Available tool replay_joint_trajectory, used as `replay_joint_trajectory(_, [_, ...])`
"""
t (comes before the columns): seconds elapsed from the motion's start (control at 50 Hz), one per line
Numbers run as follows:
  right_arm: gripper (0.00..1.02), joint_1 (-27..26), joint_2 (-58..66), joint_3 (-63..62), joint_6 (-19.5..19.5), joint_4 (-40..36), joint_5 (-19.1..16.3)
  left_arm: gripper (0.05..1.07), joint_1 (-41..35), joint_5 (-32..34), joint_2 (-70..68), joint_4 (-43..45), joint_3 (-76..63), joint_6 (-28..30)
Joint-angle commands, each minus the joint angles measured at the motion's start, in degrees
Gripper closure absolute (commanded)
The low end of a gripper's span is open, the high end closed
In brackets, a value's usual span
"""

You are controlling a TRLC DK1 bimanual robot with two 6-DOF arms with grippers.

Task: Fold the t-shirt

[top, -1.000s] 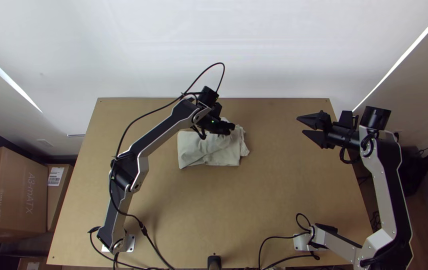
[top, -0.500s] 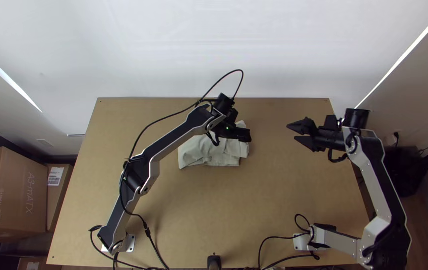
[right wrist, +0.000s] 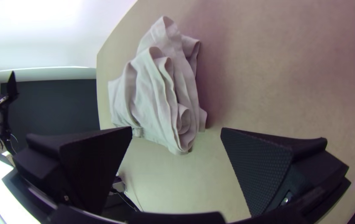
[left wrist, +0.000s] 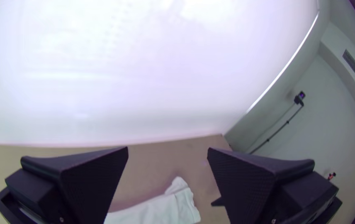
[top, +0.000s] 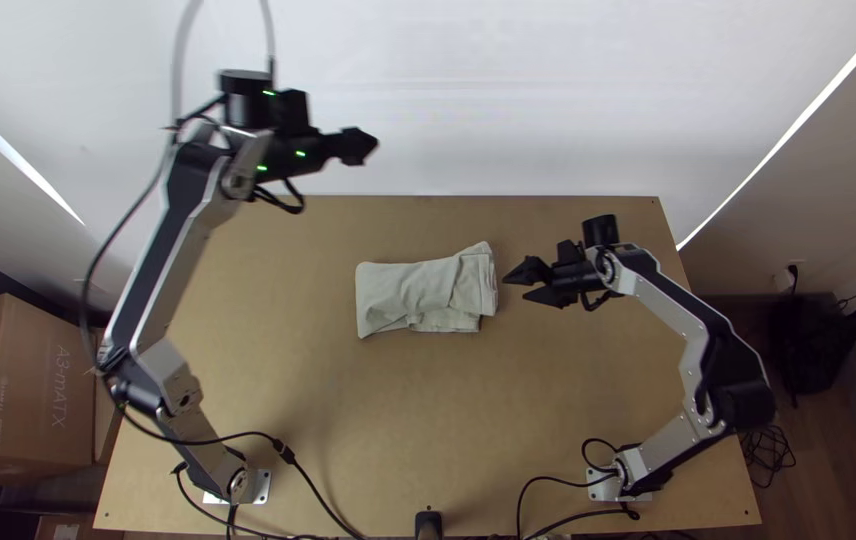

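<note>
"Condition of the jaws?"

"Both pairs stand open, nothing between them. The left gripper [top: 372, 146] shows against the white wall [top: 508, 110]; the right gripper [top: 515, 288] is near the t-shirt [top: 403, 292]."

"Item's location and heading?"

"On the desk [top: 418, 420], between the arms, toward the far edge. Its long axis runs left to right, the layered end pointing toward the right gripper."

"Materials?"

"Jaws: black wedges, inner faces finely textured. T-shirt: pale, soft cloth, folded into a creased oblong, edges looped at that end. Desk: flat, tan."
</note>
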Motion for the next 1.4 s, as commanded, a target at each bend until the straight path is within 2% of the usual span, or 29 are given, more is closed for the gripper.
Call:
replay_joint_trajectory(0.0, [0.04,2.1,5.3,4.0,-2.9,0.3,-0.5,0.09,4.0,-0.7,-5.2,-0.9,-1.1,1.3])
replay_joint_trajectory(0.36, [0.04,8.6,15.0,12.1,-3.6,3.2,-0.5,0.10,15.5,-0.7,-14.9,-5.1,-4.3,4.5])
replay_joint_trajectory(0.66, [0.05,11.9,21.7,18.1,-1.7,2.3,-0.7,0.10,19.9,-0.7,-17.4,-7.0,-4.8,5.1])
replay_joint_trajectory(0.7, [0.10,12.2,22.5,18.8,-1.5,1.8,-0.8,0.10,20.0,-0.7,-17.6,-7.1,-4.8,5.4])
replay_joint_trajectory(0.78, [0.33,12.8,23.8,19.4,-0.7,1.6,-1.2,0.10,20.4,-0.7,-17.7,-7.4,-4.1,5.6])
replay_joint_trajectory(0.84, [0.69,13.1,24.3,19.4,-0.9,1.6,-1.1,0.10,20.7,-0.7,-17.7,-7.6,-3.7,5.6])
replay_joint_trajectory(0.88, [0.98,13.1,24.9,19.6,-0.9,1.6,-1.1,0.10,21.0,-0.7,-17.8,-7.7,-3.6,5.7])
replay_joint_trajectory(0.9, [1.01,13.0,25.0,19.8,-0.8,1.6,-1.1,0.10,21.3,-0.7,-17.8,-7.7,-3.5,5.7])
replay_joint_trajectory(1.12, [1.00,9.2,25.1,19.1,-1.2,1.6,-1.1,0.10,22.5,-0.7,-17.8,-7.8,-2.6,6.2])
replay_joint_trajectory(1.38, [1.00,-2.5,23.5,19.1,-3.0,1.6,-1.1,0.10,23.3,-0.7,-17.3,-7.7,-3.0,5.6])
